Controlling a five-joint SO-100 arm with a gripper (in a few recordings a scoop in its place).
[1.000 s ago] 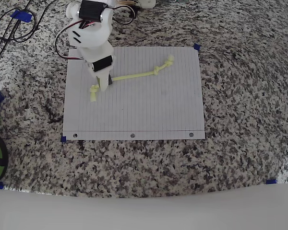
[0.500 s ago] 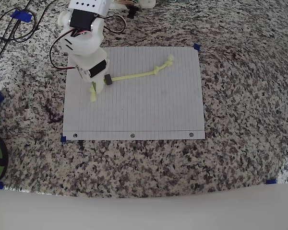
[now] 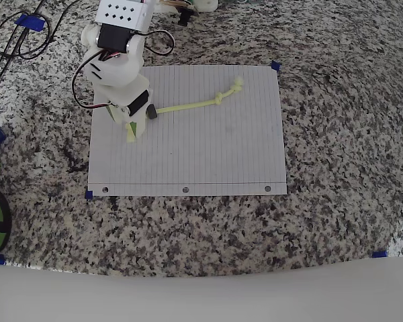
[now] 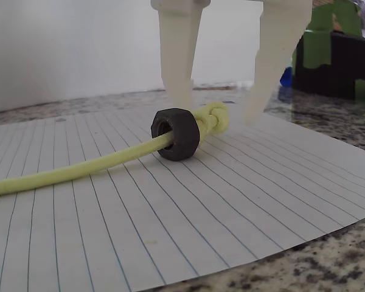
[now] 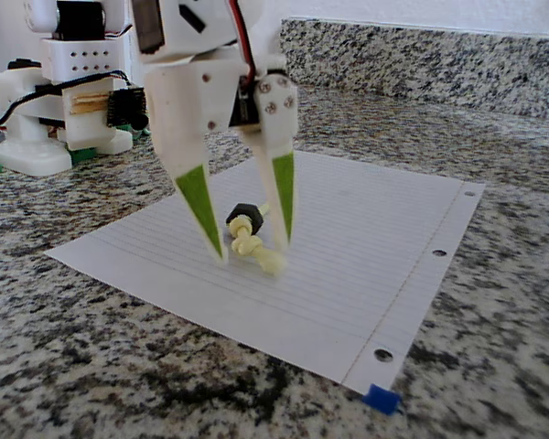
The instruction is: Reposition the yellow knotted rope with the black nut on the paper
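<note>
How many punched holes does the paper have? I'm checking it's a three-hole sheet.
3, along the paper's bottom edge in the overhead view: left, middle, right.

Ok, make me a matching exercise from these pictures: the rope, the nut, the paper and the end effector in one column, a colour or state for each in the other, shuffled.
Things:
1. yellow knotted rope
2. black nut
3. paper
4. end effector

States:
A. open, fingertips either side of a knot
B. white, lined, punched holes
C. threaded on the rope beside a knot
D. pale yellow-green, lying on the paper

Pairs: 1-D, 2-C, 3-B, 4-A
</note>
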